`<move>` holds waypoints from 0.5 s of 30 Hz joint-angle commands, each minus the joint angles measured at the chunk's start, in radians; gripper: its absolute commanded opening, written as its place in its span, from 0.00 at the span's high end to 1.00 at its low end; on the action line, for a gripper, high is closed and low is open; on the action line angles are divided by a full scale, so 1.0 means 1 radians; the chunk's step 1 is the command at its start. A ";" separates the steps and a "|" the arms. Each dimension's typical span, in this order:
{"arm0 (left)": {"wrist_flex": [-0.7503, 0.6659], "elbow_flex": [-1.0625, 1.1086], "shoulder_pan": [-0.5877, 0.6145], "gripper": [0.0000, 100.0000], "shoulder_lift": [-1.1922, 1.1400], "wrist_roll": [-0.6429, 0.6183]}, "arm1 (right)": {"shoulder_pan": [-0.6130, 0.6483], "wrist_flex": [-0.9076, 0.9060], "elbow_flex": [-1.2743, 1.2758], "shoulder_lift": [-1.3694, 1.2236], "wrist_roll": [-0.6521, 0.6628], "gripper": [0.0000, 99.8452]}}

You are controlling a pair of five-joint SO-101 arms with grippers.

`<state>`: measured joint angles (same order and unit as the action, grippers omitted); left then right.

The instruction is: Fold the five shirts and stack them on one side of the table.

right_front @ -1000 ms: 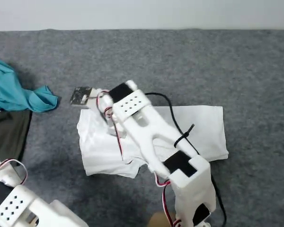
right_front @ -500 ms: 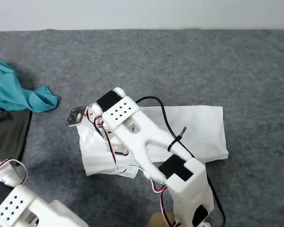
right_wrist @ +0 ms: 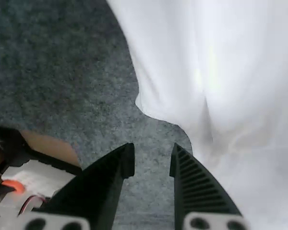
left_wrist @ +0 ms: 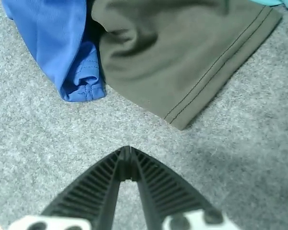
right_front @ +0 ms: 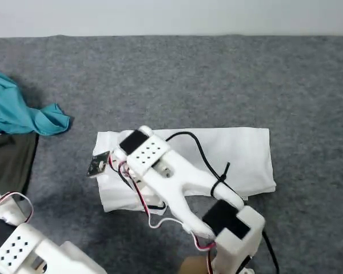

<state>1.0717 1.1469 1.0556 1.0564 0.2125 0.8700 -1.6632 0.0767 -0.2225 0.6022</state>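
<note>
Your right end effector (right_wrist: 152,149) hung with its ribbed black jaws slightly spread and nothing between them. It sat over bare grey felt, just beside the edge of the white shirt (right_wrist: 221,62). From the high camera, that shirt lay near the middle of the tabletop (right_front: 217,74) as a rough rectangle, its long axis running side to side across the view. Your right arm (right_front: 177,177) lay diagonally across it, ending at the end nearer the other garments.

The coming move appeared to turn on one relation: the cloth lay immediately to one side of the parted jaws. A short shift onto the hem would probably put fabric between them. The corner at that end looked layered and uneven, while the far end sat flat and square.

Your left end effector (left_wrist: 129,154) was pressed together, holding nothing. It hovered above the tabletop near the stitched hem of an olive shirt (left_wrist: 182,62), with a blue shirt (left_wrist: 62,43) crumpled against that garment. A teal shirt (right_front: 17,114) lay heaped at the table's side, just beside the olive one.

The white shirt was plainly the right arm's to handle, since the left sat well apart from it. The white cloth looked thin and limp, likely to sag when lifted. The felt looked coarse enough to drag on it.
</note>
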 commanded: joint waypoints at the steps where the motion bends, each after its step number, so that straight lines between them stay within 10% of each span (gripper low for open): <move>1: 0.002 -0.012 0.006 1.00 0.018 0.008 | 0.031 0.073 0.060 0.099 -0.032 0.86; 15: 0.006 -0.012 0.006 1.00 0.018 0.009 | 0.082 0.328 0.232 0.105 -0.072 0.86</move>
<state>1.0717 1.1469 1.0556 1.0564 0.2125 0.9436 -1.3809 0.2961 -0.1734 0.5393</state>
